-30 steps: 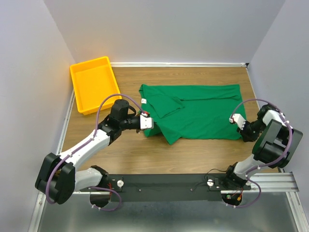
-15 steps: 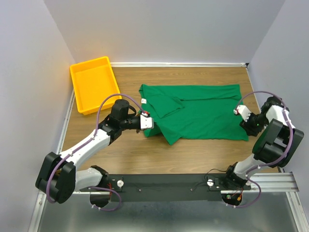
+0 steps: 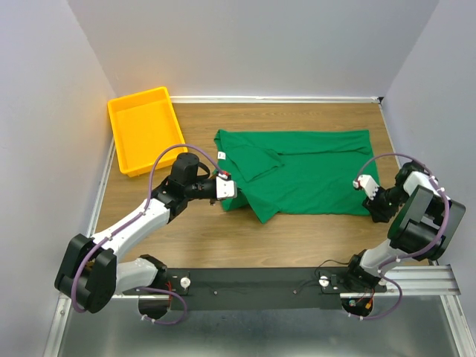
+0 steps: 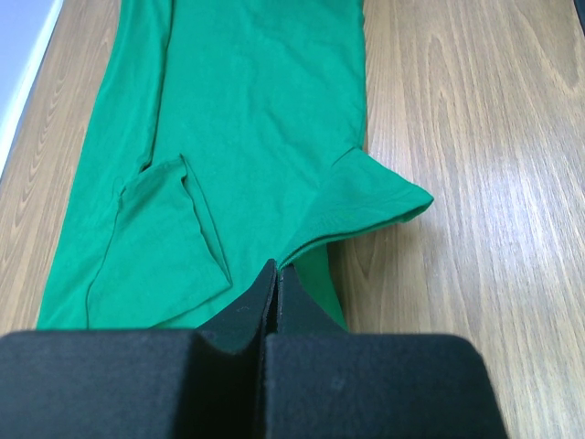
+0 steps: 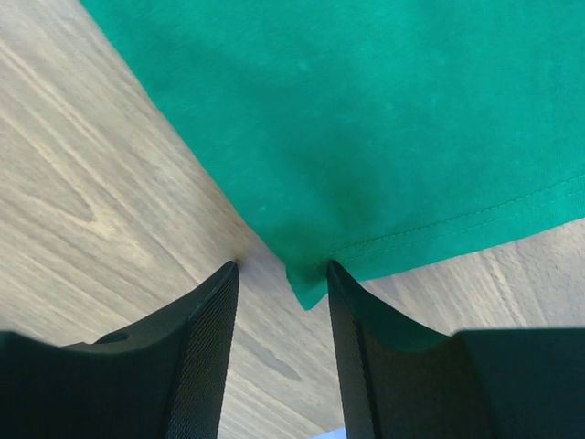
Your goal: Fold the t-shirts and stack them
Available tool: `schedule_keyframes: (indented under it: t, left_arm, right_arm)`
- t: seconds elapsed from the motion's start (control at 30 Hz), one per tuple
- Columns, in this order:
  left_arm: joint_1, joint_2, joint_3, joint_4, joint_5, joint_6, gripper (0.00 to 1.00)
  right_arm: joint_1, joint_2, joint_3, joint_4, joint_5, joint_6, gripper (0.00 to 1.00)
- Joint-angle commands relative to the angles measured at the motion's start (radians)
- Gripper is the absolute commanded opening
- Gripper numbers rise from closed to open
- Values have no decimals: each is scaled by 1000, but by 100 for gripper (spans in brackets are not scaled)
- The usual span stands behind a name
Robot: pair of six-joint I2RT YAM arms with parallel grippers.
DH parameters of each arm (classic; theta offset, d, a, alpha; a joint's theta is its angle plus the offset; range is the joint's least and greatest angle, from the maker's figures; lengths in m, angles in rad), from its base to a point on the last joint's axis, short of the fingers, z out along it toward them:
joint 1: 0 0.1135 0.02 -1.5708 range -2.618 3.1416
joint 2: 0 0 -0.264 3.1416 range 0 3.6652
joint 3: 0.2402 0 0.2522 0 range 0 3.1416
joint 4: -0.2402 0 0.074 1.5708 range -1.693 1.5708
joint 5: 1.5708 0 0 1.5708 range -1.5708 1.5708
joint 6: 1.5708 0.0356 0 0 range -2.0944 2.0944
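The green t-shirt (image 3: pixel 305 171) lies partly folded across the middle of the wooden table, its small white neck tag (image 3: pixel 221 155) at its left end. My left gripper (image 3: pixel 225 190) is shut on the shirt's near-left edge; in the left wrist view its tips (image 4: pixel 275 272) pinch the cloth (image 4: pixel 247 137) beside a sleeve (image 4: pixel 370 197). My right gripper (image 3: pixel 370 199) is at the shirt's near-right corner, low over the table. In the right wrist view it is open (image 5: pixel 281 279), with the corner of the hem (image 5: pixel 315 279) between the fingers.
An empty yellow tray (image 3: pixel 145 128) stands at the back left of the table. Grey walls close the back and both sides. Bare wood (image 3: pixel 297 238) lies between the shirt and the arm rail at the near edge.
My right gripper shifted slightly and has come back to the shirt's near-right corner. The left gripper and the shirt have not moved.
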Motion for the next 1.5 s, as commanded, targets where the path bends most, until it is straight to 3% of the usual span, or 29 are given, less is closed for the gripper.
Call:
schedule_keyframes:
  t: [0.0,0.1,0.13,0.33,0.57,0.83,1.47]
  left_arm:
    - [8,1,16,4,36,-6,0]
    - [8,-2,13,4,36,-9,0]
    - [8,-4,13,4,35,-9,0]
    - [8,1,6,4,27,-3,0]
    - [9,19,16,10,13,-2,0]
    - [29,44,22,89,-7,-37,0]
    - [66,228,208,187,1,-32,0]
  right_arm:
    - [-7,33,-17,66,7,29,49]
    - [-7,45,-40,99,27,40,41]
    - [-7,51,-45,113,41,41,31]
    - [-7,47,-53,124,50,55,1]
    - [-9,19,57,-9,0,11,0]
    - [-9,120,277,-104,-144,132,1]
    - [-9,269,435,-111,-194,272,1]
